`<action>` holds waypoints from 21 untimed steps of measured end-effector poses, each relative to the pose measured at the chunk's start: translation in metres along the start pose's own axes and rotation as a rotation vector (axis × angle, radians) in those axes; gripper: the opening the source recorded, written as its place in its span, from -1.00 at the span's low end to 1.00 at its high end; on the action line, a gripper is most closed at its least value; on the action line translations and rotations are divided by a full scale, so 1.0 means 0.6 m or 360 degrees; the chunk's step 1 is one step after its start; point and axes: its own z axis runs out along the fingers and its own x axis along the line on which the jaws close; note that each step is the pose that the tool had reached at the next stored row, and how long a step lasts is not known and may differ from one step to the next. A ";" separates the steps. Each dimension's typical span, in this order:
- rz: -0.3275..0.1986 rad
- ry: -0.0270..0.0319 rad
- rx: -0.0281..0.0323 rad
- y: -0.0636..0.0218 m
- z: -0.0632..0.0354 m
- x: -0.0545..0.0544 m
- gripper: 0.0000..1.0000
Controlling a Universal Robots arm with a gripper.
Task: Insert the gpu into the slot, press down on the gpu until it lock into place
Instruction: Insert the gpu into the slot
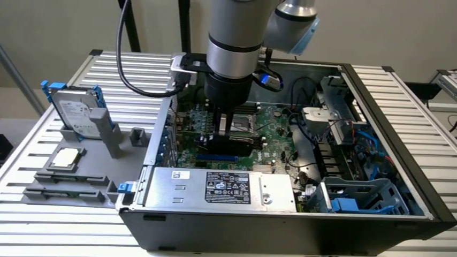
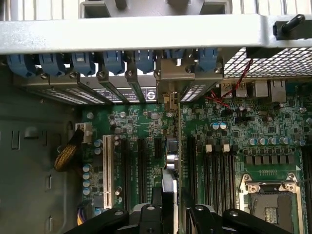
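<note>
Slatted aluminium table is carrying an open dark steel case; grey arm is reaching straight down, gripper clamping the flat black rectangular gpu on edge over the long bright-blue plastic slot.

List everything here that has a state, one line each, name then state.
computer case, open, lying on its side.
gpu, upright on edge, gripped by the pincer.
pincer, shut on the gpu.
slot, blue edge showing beneath the gpu; seating unclear.
hard drive, upright in its holder outside the case.
power supply, mounted inside the case.
</note>
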 end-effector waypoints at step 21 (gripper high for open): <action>-0.0025 -0.00060 -0.00035 0.000 0.009 -0.003 -0.47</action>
